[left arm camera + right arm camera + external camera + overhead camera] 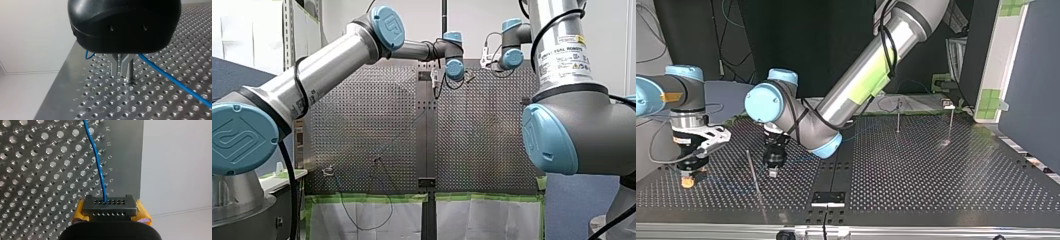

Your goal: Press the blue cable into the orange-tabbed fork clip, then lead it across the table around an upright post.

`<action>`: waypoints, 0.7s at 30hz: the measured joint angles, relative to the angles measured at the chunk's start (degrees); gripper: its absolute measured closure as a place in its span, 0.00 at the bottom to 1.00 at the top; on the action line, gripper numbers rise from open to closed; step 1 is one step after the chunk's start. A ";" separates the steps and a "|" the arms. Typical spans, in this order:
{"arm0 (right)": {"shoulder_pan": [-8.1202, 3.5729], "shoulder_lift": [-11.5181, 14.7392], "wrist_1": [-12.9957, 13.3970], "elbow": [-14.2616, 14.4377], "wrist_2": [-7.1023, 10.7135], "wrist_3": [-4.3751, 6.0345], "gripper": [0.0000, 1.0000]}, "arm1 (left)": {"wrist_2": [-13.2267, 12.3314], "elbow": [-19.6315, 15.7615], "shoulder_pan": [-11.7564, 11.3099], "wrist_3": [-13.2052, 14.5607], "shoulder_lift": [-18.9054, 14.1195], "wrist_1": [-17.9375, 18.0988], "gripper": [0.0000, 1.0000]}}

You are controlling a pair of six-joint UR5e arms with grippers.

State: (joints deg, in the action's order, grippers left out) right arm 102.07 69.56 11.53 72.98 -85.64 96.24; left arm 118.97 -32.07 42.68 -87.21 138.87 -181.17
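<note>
The blue cable (175,81) comes out on both sides of my left gripper (120,75), just under its black body. Its metal fingers are shut, tips down at the plate, beside a tall upright post (129,72). The top view shows this gripper (772,172) left of centre, beside a thin leaning post (753,172). My right gripper (687,176) stands low at that view's far left over an orange piece (687,183). In the right wrist view the cable (96,162) runs into a black holed block (110,207) flanked by orange-yellow tabs (143,215); what grips it is hidden.
Two more upright posts (898,117) (951,125) stand toward the top view's far right. A dark centre strip (831,165) splits the perforated table, with a small black bracket (828,198) at its near end. In the front view, dark cable slack (362,220) hangs over the green-taped edge.
</note>
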 joint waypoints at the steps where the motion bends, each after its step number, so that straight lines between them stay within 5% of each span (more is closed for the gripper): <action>1: -0.03 -0.19 0.00 -0.22 0.17 0.08 1.00 | -0.06 0.12 -0.06 -0.05 0.21 -0.04 1.00; 9: -0.55 -2.01 -0.07 -0.81 0.71 0.77 1.00 | 0.06 2.41 -0.39 -0.53 2.67 -1.27 1.00; 21: -1.18 -2.94 -0.15 -0.83 0.59 1.12 1.00 | -0.83 0.49 -1.24 -0.33 2.79 -0.84 1.00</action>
State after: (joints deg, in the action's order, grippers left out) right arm 100.88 66.62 11.38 72.16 -85.05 97.37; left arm 118.14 -31.57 41.44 -87.54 141.66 -182.02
